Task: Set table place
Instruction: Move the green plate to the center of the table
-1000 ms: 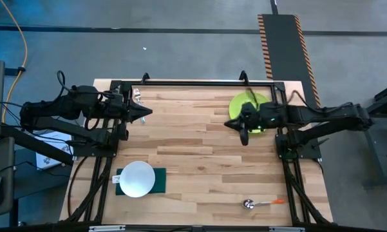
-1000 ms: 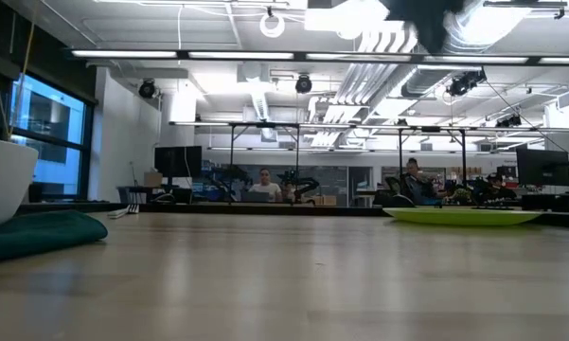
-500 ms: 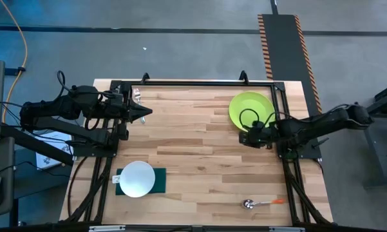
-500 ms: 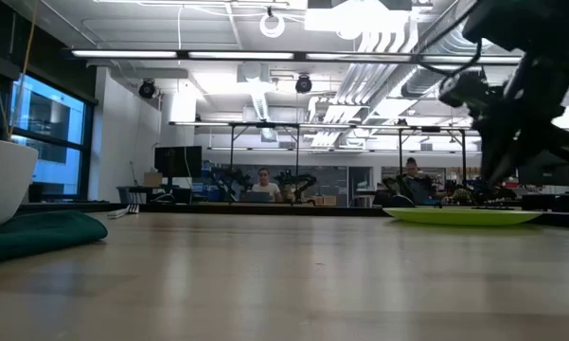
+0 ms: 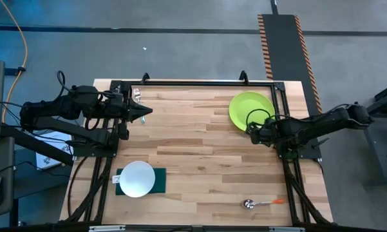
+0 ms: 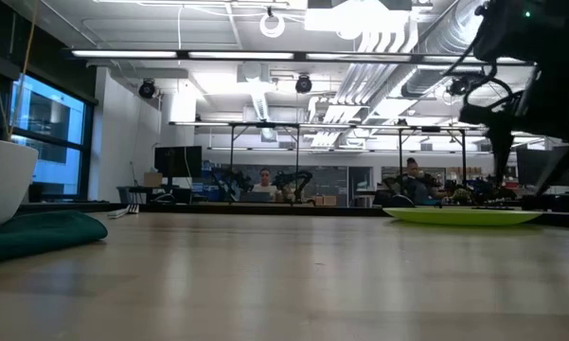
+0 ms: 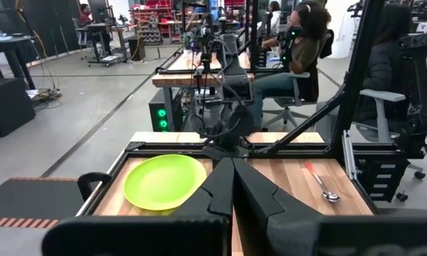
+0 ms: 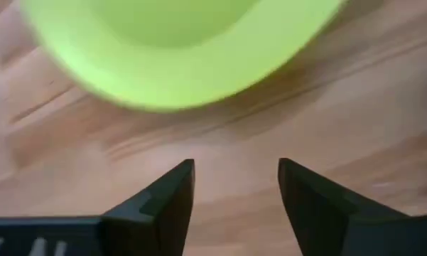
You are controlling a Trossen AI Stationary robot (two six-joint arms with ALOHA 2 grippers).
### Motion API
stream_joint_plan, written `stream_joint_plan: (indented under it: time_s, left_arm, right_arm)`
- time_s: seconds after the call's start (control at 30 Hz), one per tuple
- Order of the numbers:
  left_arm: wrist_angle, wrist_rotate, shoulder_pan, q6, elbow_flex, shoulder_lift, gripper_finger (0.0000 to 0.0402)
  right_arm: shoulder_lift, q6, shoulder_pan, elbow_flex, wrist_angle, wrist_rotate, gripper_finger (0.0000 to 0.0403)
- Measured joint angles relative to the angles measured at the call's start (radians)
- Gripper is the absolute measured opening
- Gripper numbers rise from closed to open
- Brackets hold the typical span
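From above, the table (image 5: 199,154) of pale wooden planks fills the middle, edged by a thin black frame. Taking the green plate (image 5: 248,106) as the landmark, it lies flat in the table's far right corner. The right gripper (image 5: 253,133) hangs just beside the plate's near edge, above bare wood, its arm reaching in from the right side. The left gripper (image 5: 143,111) waits well apart from the plate, over the far left part of the table, level with the plate. A white bowl (image 5: 138,178) sits on a dark green cloth (image 5: 156,181) near the front left, far from the plate. A spoon (image 5: 263,203) with an orange handle lies at the front right, straight towards the front edge from the plate.

At table height, the plate (image 6: 464,216) shows as a thin green sliver on the right, with the right arm's dark links above and beside it. The bowl (image 6: 2,180) and the cloth (image 6: 40,232) sit at the far left edge.

In the left wrist view, the left gripper (image 7: 232,186) has its fingers pressed together, holding nothing. Beyond them lie the plate (image 7: 165,181) and the spoon (image 7: 322,185), with seated people in the room behind.

In the right wrist view, the right gripper (image 8: 236,192) has its fingers (image 8: 172,186) spread apart and empty above the wood, the plate (image 8: 177,43) just ahead of them.
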Motion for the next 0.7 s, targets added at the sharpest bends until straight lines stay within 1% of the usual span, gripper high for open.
stream_joint_plan:
  time_s: [0.1, 0.17, 0.2, 0.47, 0.6, 0.7]
  left_arm:
    - [0.000, 0.000, 0.000, 0.000, 0.000, 0.000, 0.0001]
    - [0.000, 0.000, 0.000, 0.000, 0.000, 0.000, 0.0001]
    - [0.000, 0.000, 0.000, 0.000, 0.000, 0.000, 0.0001]
    - [0.000, 0.000, 0.000, 0.000, 0.000, 0.000, 0.0001]
    - [0.000, 0.000, 0.000, 0.000, 0.000, 0.000, 0.0001]
    - [0.000, 0.000, 0.000, -0.001, 0.000, 0.000, 0.0001]
  right_arm:
    - [0.000, 0.109, 0.000, 0.000, -0.066, 0.070, 0.0197]
    - [0.000, 0.147, -0.006, 0.000, -0.073, 0.123, 0.0197]
    - [0.000, 0.152, -0.017, 0.000, -0.075, 0.132, 0.0197]
    - [0.003, 0.141, -0.093, -0.042, -0.051, 0.117, 0.0197]
    - [0.003, 0.157, -0.124, -0.086, 0.041, 0.091, 0.0197]
    - [0.003, 0.162, -0.152, -0.104, 0.075, 0.106, 0.0197]
